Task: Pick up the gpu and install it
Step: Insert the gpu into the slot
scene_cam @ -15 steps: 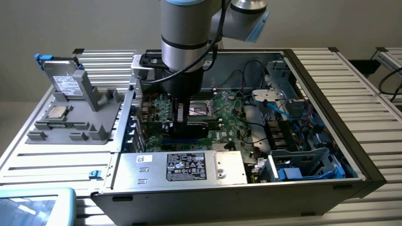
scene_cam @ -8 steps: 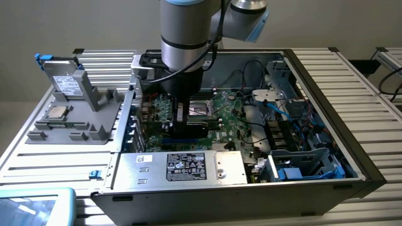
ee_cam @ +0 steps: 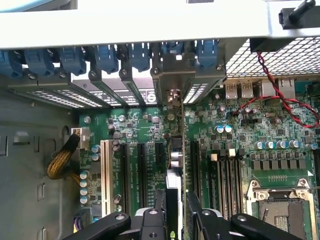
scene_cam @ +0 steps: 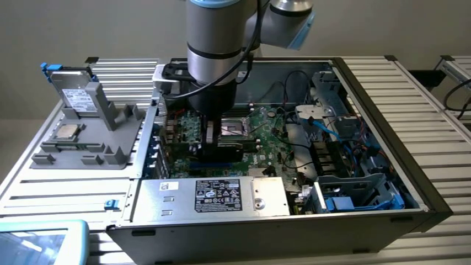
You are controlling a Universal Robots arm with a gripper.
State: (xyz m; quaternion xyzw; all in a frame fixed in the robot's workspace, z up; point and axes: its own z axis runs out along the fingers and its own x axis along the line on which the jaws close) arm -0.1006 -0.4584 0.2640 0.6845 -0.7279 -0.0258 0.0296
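the gpu (ee_cam: 176, 155) stands edge-on, pinched inside the gripper (ee_cam: 179, 212).

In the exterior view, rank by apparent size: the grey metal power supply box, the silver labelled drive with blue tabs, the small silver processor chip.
1. grey metal power supply box, clearly largest, though it is nearest the camera
2. silver labelled drive
3. small silver processor chip

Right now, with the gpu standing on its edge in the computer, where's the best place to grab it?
By its upper long edge, coming straight down from above. The gpu stands edge-on over the motherboard, with its flat faces to either side, so the tool can pinch those faces, as it does now.
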